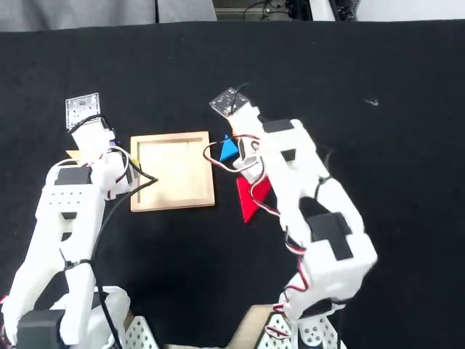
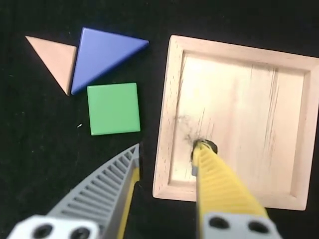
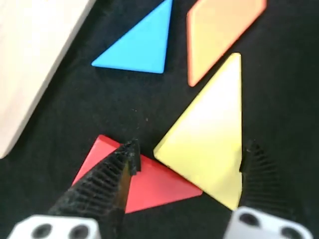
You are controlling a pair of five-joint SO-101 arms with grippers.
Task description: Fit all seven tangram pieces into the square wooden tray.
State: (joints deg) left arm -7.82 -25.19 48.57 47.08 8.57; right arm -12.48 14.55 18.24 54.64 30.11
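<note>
Tray rim [image 2: 164,99] sits inside the spread left pincer [image 2: 169,148].

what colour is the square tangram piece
The square piece is green, clearest in the left wrist view.

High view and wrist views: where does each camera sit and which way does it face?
High view: fixed above the table, looking down on the left arm, right arm and wooden tray.
Left wrist view: on the left arm, looking down; the open left end effector straddles the tray's wall, green square beside.
Right wrist view: on the right arm, looking down; the open right end effector hangs over the yellow triangle.
Shared: high and right wrist views both show the red triangle; all three show the tray.
</note>
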